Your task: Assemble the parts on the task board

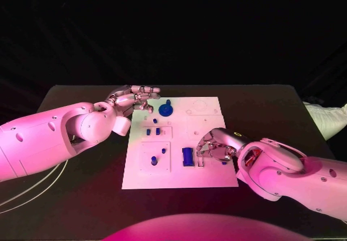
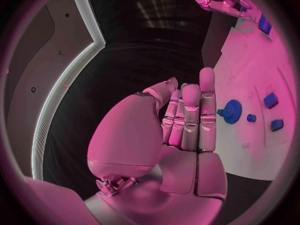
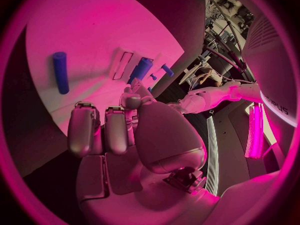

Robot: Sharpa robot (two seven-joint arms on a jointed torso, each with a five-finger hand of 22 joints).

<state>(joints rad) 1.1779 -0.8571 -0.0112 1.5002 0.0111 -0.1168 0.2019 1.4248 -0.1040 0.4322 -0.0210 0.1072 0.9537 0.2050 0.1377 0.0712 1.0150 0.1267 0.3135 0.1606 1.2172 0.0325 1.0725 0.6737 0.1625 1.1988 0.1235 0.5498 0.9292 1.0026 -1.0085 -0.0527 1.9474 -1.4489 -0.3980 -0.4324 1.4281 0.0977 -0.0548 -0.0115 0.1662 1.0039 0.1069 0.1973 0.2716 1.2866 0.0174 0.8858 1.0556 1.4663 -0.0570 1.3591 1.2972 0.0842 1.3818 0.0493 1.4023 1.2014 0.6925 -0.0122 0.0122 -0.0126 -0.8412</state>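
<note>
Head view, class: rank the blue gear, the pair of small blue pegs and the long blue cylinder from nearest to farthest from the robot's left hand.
1. Blue gear: on the board's far left part, just right of the left hand.
2. Pair of small blue pegs: in the left column, nearer the robot.
3. Long blue cylinder: mid-board, beside the right hand.
</note>
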